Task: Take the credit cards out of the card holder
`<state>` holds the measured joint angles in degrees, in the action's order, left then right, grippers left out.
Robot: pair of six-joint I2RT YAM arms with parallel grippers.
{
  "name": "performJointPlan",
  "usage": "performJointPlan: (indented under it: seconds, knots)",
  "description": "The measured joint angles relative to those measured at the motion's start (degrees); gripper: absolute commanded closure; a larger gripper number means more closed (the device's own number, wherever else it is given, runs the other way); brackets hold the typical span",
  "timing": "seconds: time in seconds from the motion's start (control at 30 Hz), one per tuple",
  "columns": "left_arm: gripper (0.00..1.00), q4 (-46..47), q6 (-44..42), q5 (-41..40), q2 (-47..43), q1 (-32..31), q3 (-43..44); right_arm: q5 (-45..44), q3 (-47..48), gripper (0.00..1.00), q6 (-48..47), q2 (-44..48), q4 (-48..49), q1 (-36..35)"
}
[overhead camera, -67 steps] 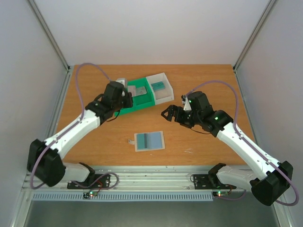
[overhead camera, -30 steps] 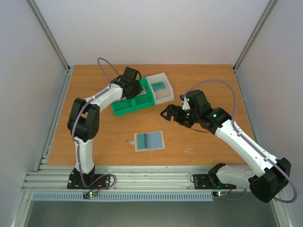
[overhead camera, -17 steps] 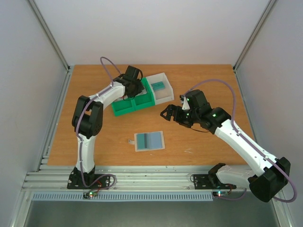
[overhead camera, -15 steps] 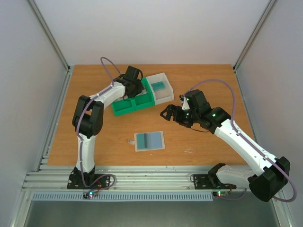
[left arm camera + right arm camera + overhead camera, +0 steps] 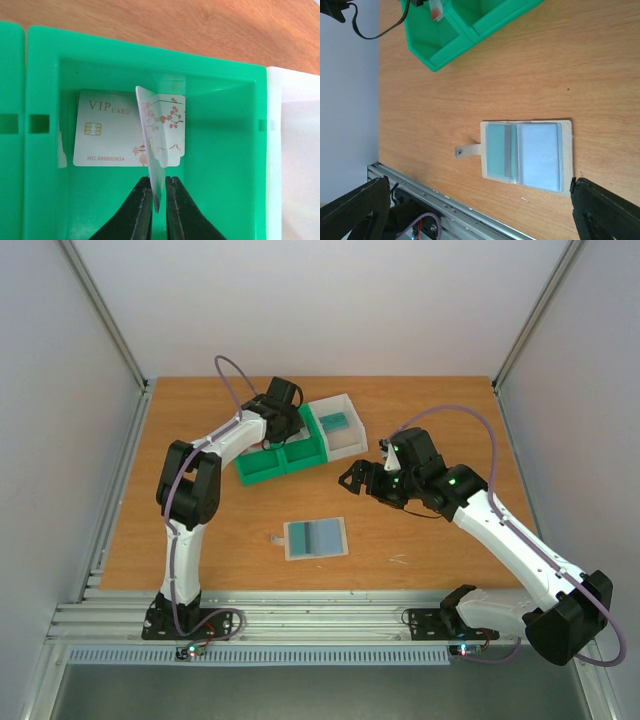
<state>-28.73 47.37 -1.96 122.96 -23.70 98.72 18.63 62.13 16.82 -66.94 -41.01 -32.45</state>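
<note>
The card holder (image 5: 288, 542) (image 5: 483, 150), a flat beige sleeve with a small tab, lies on the table at centre front. A teal card (image 5: 499, 150) and a blue card (image 5: 538, 155) sit in its clear pockets. My left gripper (image 5: 291, 432) (image 5: 158, 181) reaches into the right compartment of the green tray (image 5: 262, 468) (image 5: 150, 46). It is just letting go of a white blossom-print card (image 5: 151, 135) standing on edge. A white VIP card (image 5: 107, 132) lies flat on the compartment floor behind it. My right gripper (image 5: 364, 480) (image 5: 480, 182) hovers open above and right of the holder, holding nothing.
A white open tray (image 5: 347, 440) (image 5: 295, 150) adjoins the green tray on the right, with a teal card (image 5: 335, 421) inside it. The left arm stretches across the table's left half. The metal rail (image 5: 435, 200) runs along the near edge.
The left arm has swung from left of the green tray to over its right compartment with the card, then stayed nearly still. The right arm has barely moved.
</note>
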Motion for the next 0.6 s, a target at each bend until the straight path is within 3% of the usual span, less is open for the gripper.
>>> performJointPlan:
  seconds: [0.6]
  knots:
    - [0.80,-1.95,-2.08,-1.11,0.09,0.00,0.98,0.24,0.28,0.02,0.00,-0.24,-0.61,0.04]
